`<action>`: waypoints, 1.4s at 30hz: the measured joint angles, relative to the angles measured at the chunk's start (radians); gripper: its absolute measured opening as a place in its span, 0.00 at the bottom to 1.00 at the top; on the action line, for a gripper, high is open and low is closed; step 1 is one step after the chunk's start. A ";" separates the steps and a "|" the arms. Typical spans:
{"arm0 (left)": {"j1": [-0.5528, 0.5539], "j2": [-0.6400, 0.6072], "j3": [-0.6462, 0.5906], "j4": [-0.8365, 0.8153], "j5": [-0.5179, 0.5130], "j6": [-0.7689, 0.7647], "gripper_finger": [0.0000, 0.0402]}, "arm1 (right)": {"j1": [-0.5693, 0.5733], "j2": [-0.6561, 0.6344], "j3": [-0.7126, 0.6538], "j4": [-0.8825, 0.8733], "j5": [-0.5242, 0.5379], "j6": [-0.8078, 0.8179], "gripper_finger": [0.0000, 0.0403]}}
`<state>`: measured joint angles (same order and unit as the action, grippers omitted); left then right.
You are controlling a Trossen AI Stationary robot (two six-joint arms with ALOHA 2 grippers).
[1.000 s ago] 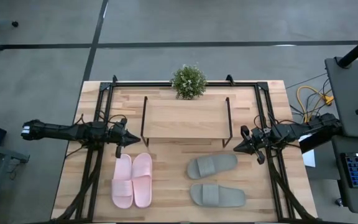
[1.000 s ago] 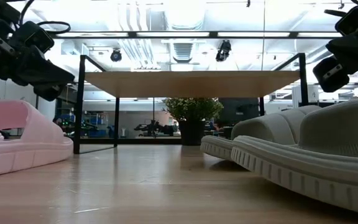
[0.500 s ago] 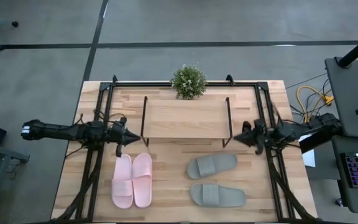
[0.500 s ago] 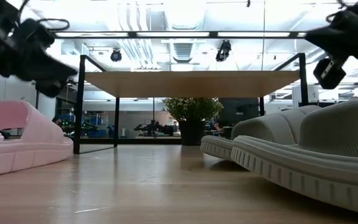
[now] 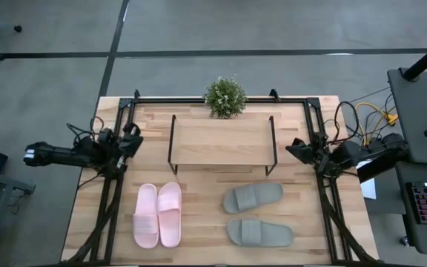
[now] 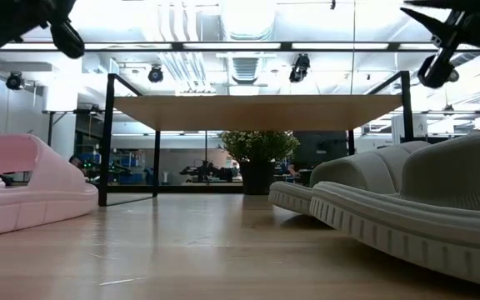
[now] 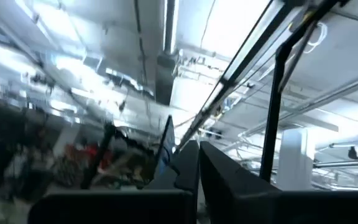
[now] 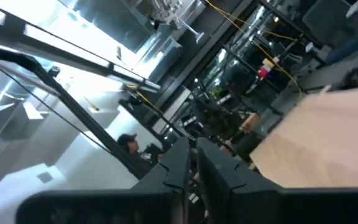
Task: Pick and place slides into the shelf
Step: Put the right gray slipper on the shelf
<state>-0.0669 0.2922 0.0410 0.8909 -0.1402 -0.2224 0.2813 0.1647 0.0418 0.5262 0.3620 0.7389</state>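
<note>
The pale pink pair of slides lies side by side on its soles near the table's left near part, and one of them shows as the pink slide in the low view. The two grey-green slides lie one behind the other on the right, large in the low view as the grey slides. The shelf stands on thin black legs at the table's middle, with nothing on its plank. My left gripper hangs left of the shelf and my right gripper right of it. Both are shut, raised and hold nothing.
A small potted plant stands behind the shelf at the table's far edge. Black frame rails run along the table's left and right sides. Bare tabletop lies between the shelf and the slides. A desk with a keyboard stands off the table's right.
Both grippers have drawn back from the slides: the left toward the table's left and far edges, the right toward its right and far edges. Both have risen and tipped their fingers upward. The slides and the shelf have not moved.
</note>
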 joint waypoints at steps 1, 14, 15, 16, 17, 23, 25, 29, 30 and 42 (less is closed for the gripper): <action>0.000 0.003 0.003 -0.002 0.000 0.013 0.00 | 0.000 0.014 0.013 0.002 0.000 -0.011 0.10; 0.000 0.099 0.072 -0.019 -0.008 -0.105 0.32 | 0.003 0.366 0.418 -0.224 -0.265 -0.091 0.46; 0.000 0.101 0.079 -0.017 -0.008 -0.096 0.34 | 0.003 0.391 0.454 -0.277 -0.287 -0.051 0.46; 0.000 0.102 0.086 -0.015 -0.009 -0.093 0.37 | 0.003 0.414 0.488 -0.334 -0.306 -0.008 0.47; 0.000 0.102 0.092 -0.016 -0.011 -0.089 0.38 | 0.006 0.436 0.520 -0.396 -0.316 0.031 0.47; 0.000 0.084 0.107 -0.016 -0.015 -0.085 0.41 | 0.074 0.543 0.650 -0.645 -0.312 0.218 0.46; 0.000 0.076 0.105 -0.016 -0.015 -0.085 0.41 | 0.117 0.572 0.674 -0.644 -0.307 0.263 0.46; 0.000 0.067 0.102 -0.017 -0.015 -0.085 0.41 | 0.216 0.630 0.712 -0.652 -0.226 0.310 0.45; 0.000 0.068 0.102 -0.017 -0.015 -0.085 0.41 | 0.241 0.642 0.718 -0.654 -0.197 0.321 0.45; 0.000 0.107 0.100 -0.018 -0.015 -0.085 0.41 | 0.414 0.843 0.723 -0.757 0.032 0.577 0.45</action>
<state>-0.0669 0.3990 0.1413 0.8726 -0.1551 -0.3069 0.6950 1.0080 0.7643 -0.2313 0.3944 1.3161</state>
